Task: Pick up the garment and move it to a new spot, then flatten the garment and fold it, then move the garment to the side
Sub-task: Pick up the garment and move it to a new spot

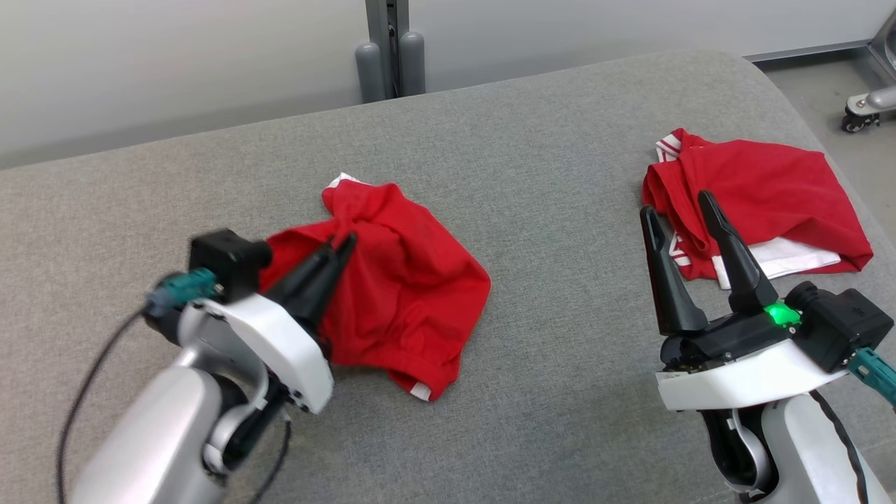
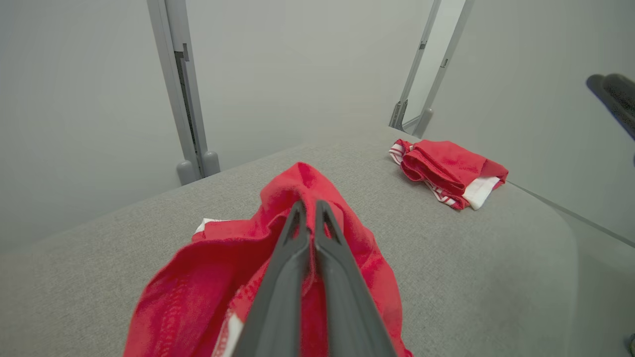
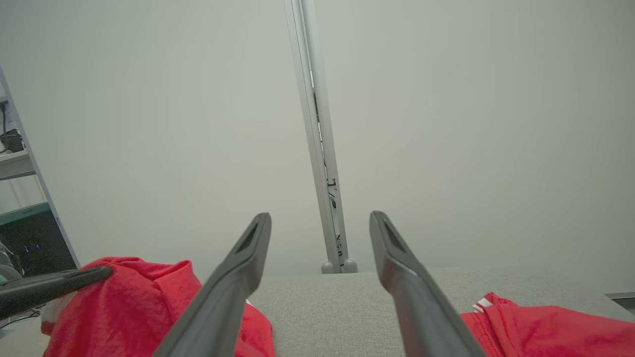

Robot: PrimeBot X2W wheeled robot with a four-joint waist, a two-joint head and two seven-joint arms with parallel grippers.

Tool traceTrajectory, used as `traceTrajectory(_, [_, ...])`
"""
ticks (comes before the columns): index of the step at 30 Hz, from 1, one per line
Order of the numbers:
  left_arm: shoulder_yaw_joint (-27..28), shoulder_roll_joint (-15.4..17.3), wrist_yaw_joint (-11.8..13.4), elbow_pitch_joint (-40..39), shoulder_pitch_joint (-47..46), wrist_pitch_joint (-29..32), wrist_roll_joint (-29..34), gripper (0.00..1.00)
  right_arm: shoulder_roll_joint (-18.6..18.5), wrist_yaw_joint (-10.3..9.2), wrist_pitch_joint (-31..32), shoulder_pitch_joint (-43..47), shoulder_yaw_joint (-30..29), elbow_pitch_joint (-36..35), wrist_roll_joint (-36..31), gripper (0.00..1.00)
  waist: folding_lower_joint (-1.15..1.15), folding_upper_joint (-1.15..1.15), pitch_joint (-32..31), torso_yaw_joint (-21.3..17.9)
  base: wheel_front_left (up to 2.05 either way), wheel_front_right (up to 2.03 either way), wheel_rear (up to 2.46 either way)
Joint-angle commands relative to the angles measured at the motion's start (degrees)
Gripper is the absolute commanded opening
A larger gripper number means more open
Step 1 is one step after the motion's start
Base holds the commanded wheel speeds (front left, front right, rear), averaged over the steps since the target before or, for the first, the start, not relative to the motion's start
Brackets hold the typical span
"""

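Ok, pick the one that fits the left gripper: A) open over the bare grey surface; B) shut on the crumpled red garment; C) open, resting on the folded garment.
B: the left gripper has its fingers pressed together, with the crumpled red garment bunched into a peak at their tips.

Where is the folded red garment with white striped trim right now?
In the head view, the folded red garment lies on the right side of the grey fabric table, just beyond the open right gripper, apart from the crumpled red garment.
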Motion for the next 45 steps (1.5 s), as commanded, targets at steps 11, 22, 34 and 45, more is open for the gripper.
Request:
traceTrajectory(11, [-7.8, -7.7, -2.2, 18.0, 0.4, -11.6, 5.9, 0.0, 0.1, 0.01, 0.0, 1.4, 0.3, 1.6, 0.6, 1.0, 0.0, 0.0, -0.3, -0.1, 0.0, 0.0, 0.0])
traceTrajectory(22, [-8.6, -8.9, -3.8, 22.2, -1.4, -19.8, 5.5, 1.0, -0.5, 0.01, 0.0, 2.5, -0.6, 2.0, 0.3, 1.0, 0.0, 0.0, -1.7, 1.5, 0.0, 0.0, 0.0])
traceTrajectory(34, [-1.2, -2.7, 2.9, 11.3, 3.3, -21.8, 3.3, 1.0, -0.9, 0.01, 0.0, 3.6, -1.7, 1.3, 0.0, 1.0, 0.0, 0.0, -2.2, 3.5, 0.0, 0.0, 0.0])
traceTrajectory(45, [9.1, -1.0, 10.3, 4.0, 12.9, -24.5, 3.3, 1.0, -1.6, 0.01, 0.0, 5.3, -3.4, 1.0, 0.2, 1.0, 0.0, 0.0, -2.5, 5.7, 0.0, 0.0, 0.0])
